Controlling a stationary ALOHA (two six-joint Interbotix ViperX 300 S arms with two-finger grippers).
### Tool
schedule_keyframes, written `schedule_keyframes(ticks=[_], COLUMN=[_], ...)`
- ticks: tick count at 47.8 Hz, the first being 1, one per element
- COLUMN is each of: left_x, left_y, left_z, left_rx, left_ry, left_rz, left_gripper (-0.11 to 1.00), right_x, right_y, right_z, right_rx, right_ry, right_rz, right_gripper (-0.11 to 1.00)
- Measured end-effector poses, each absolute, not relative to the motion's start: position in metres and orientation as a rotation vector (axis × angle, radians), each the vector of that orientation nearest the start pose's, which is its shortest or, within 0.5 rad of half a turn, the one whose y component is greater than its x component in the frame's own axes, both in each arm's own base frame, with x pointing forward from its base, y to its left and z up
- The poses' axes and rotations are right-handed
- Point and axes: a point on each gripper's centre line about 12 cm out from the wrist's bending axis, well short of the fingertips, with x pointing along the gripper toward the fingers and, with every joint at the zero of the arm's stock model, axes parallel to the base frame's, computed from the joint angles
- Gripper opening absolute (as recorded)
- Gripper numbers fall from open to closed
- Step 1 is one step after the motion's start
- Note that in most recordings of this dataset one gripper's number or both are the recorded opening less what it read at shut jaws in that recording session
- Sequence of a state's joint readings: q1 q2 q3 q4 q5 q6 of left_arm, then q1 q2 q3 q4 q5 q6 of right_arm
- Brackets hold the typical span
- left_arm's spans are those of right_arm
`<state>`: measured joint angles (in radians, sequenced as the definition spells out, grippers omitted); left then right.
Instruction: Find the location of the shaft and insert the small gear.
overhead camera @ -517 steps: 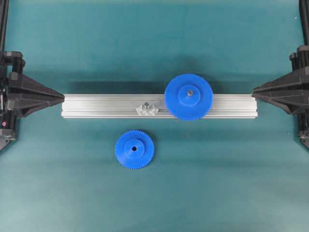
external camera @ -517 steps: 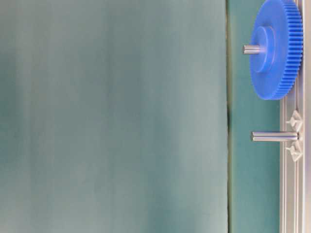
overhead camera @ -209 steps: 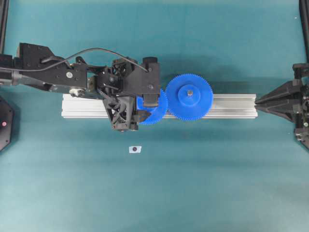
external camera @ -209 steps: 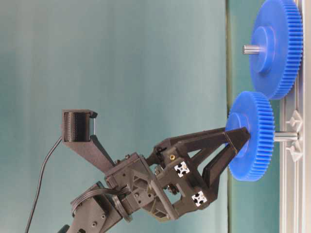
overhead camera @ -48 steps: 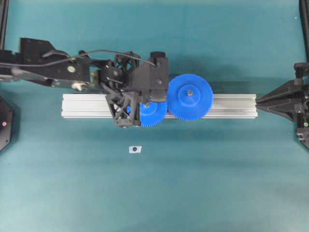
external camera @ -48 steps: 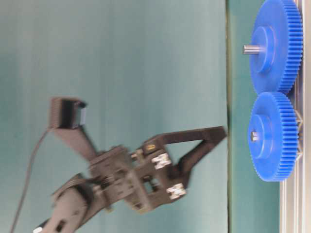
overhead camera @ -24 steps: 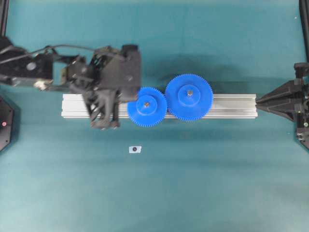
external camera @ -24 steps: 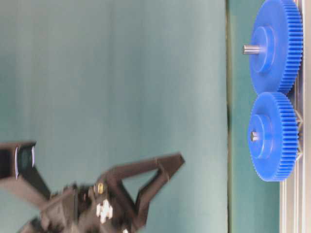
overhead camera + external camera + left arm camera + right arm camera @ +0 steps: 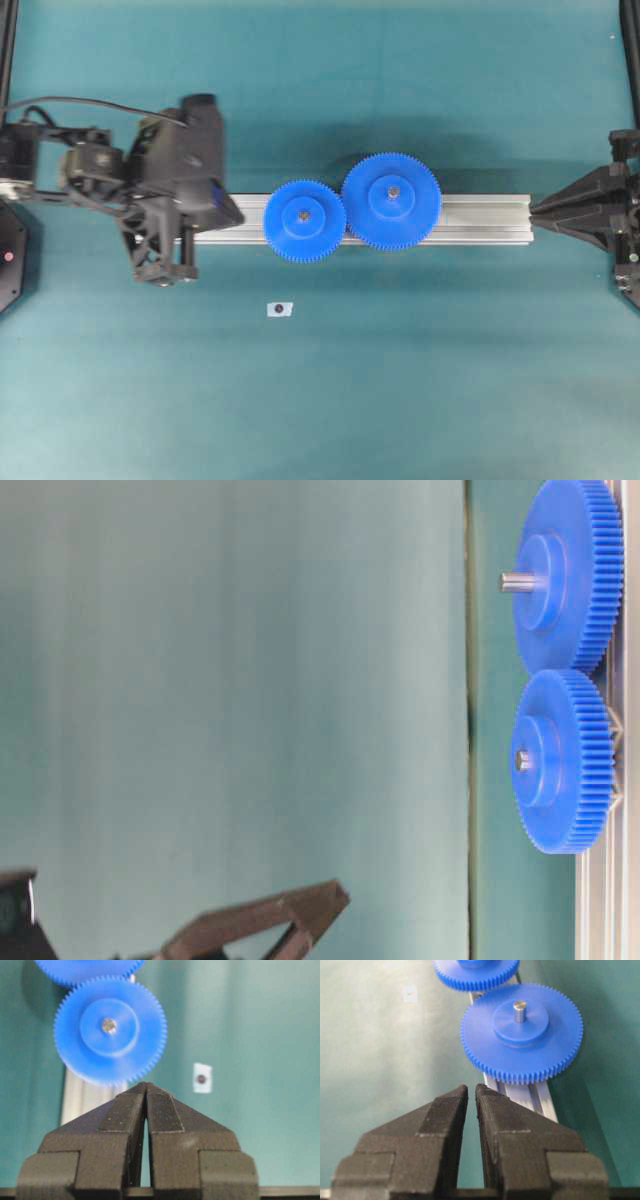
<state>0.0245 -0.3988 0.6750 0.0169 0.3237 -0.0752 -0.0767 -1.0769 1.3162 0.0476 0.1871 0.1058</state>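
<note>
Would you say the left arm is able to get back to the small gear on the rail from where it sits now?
Probably yes. The left gripper is shut and empty, and the small gear sits on the shaft straight ahead of it, with only bare rail between them; the larger gear lies beyond.

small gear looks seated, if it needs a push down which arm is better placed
Left, probably. Its shut pincer sits just off the small gear, which is on the shaft. The right pincer faces the big gear, which stands in between.
</note>
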Motion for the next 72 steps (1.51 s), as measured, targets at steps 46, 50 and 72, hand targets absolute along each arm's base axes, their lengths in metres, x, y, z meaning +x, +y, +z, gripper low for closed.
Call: schedule_keyframes(ticks=[46,50,72], left_x=[0.249,0.247,0.244], left_y=[0.001,0.001,0.001], left_z=[0.287,0.285,0.282], left_rx=[-0.091,-0.091,-0.091], left_ry=[0.358,0.358,0.365], left_rz=[0.021,0.021,0.021], left_gripper=[0.01,0.01,0.01], right_x=[0.162,0.162,0.158], right_y=[-0.011,-0.011,-0.011], right_z=[0.205,0.205,0.206], right_rx=[0.168,0.168,0.167], right_ry=[0.403,0.403,0.377], right_rz=[-0.098,-0.098,-0.096], right_gripper=[0.2,0.2,0.2])
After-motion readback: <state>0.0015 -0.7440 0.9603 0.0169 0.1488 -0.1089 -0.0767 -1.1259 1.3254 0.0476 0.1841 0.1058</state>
